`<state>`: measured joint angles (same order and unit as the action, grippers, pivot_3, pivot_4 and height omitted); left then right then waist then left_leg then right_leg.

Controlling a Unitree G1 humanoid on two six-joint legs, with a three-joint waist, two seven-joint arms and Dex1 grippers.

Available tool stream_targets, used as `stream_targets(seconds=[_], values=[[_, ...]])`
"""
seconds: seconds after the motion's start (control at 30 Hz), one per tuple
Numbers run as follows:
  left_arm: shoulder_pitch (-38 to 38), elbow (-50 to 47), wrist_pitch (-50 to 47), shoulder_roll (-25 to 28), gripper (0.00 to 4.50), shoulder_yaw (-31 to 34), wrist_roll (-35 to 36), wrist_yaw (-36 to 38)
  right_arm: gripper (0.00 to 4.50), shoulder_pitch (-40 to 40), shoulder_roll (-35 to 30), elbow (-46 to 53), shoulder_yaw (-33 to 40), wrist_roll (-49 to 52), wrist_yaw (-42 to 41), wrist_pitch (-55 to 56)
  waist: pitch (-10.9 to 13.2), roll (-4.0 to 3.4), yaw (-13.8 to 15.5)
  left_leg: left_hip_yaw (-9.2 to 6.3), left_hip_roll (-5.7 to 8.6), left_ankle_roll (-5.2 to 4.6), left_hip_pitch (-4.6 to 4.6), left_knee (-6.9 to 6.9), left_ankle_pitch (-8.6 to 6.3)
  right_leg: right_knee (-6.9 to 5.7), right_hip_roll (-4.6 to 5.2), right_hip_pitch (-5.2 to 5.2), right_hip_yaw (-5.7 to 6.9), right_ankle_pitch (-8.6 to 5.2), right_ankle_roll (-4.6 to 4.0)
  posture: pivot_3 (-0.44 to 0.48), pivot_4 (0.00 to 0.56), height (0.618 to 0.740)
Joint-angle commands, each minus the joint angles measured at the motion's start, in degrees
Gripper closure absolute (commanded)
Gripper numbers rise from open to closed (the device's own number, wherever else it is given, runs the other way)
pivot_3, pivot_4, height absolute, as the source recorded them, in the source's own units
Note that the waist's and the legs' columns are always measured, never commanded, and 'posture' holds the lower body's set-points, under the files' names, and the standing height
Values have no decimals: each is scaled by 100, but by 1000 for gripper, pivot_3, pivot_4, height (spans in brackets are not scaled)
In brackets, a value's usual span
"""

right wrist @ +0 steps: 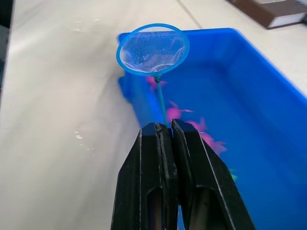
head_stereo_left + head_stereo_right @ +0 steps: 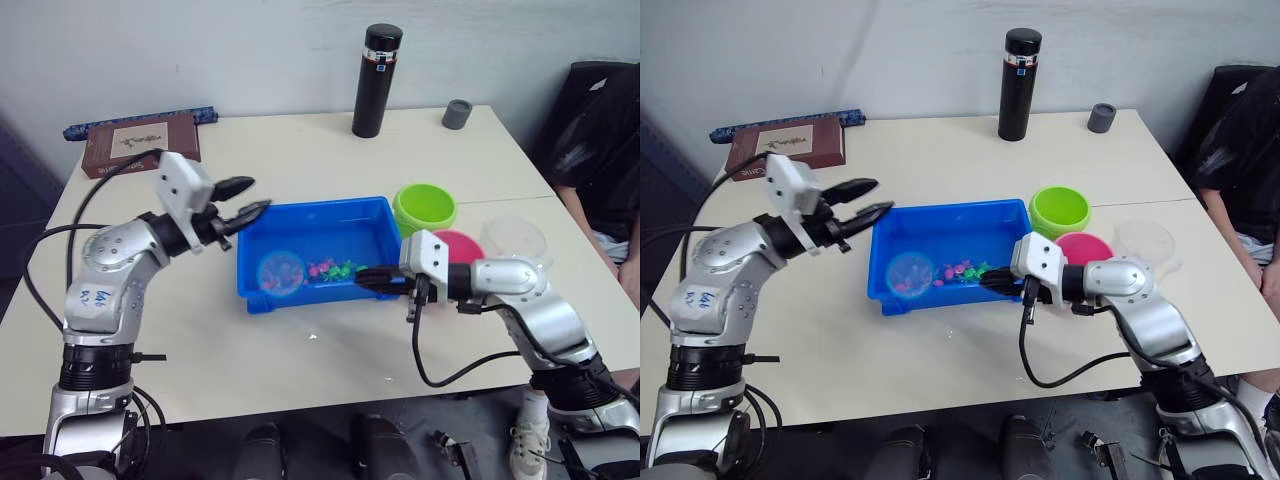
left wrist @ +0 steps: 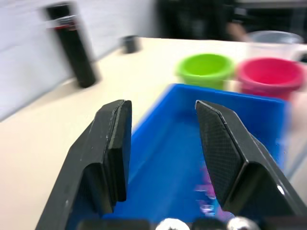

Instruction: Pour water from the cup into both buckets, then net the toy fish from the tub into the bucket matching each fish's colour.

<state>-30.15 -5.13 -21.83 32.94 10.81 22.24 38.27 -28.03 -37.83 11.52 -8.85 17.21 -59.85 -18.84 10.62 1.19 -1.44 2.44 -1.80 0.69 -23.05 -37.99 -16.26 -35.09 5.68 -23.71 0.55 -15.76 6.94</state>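
The blue tub sits mid-table with several magenta and green toy fish near its front wall. My right gripper reaches in over the tub's right end, shut on the thin handle of the net. The blue-rimmed hoop hangs over the tub's left front corner with no fish visible in it. My left gripper hovers open above the tub's far left corner, holding nothing. The lime green bucket and pink bucket stand just right of the tub. The clear cup is beside the pink bucket.
A tall black flask and a small grey cap-like cup stand at the back. A brown book lies at the back left. A person sits at the right edge. Water drops spot the table before the tub.
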Motion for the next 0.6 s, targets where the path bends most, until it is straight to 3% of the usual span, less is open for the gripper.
stream_targets(seconds=[0.03, 0.2, 0.6], values=[[157, -83, 13, -95, 2142, 228, -21, -372, 4500, -206, -93, 102, 289, 73, 28, 64, 0, 0, 8, 0, 0, 0, 0, 0, 0, -1, 0, 1, 0, 0, 0, 0, 150, 740], [655, -422, 20, -317, 2142, 116, -44, -647, 4500, -449, -97, -289, 337, -70, 1, 271, 0, 0, 10, 1, 0, 1, -1, 0, -1, -3, 3, 3, -1, 1, 2, 0, 150, 740], [1773, -1295, -44, -906, 2142, -460, -171, -972, 4500, -1136, 46, -2686, 44, -1198, 59, 2202, 0, 0, -6, 8, 0, 1, 4, 0, -1, 4, 4, 1, -7, 1, 2, 0, 150, 740]])
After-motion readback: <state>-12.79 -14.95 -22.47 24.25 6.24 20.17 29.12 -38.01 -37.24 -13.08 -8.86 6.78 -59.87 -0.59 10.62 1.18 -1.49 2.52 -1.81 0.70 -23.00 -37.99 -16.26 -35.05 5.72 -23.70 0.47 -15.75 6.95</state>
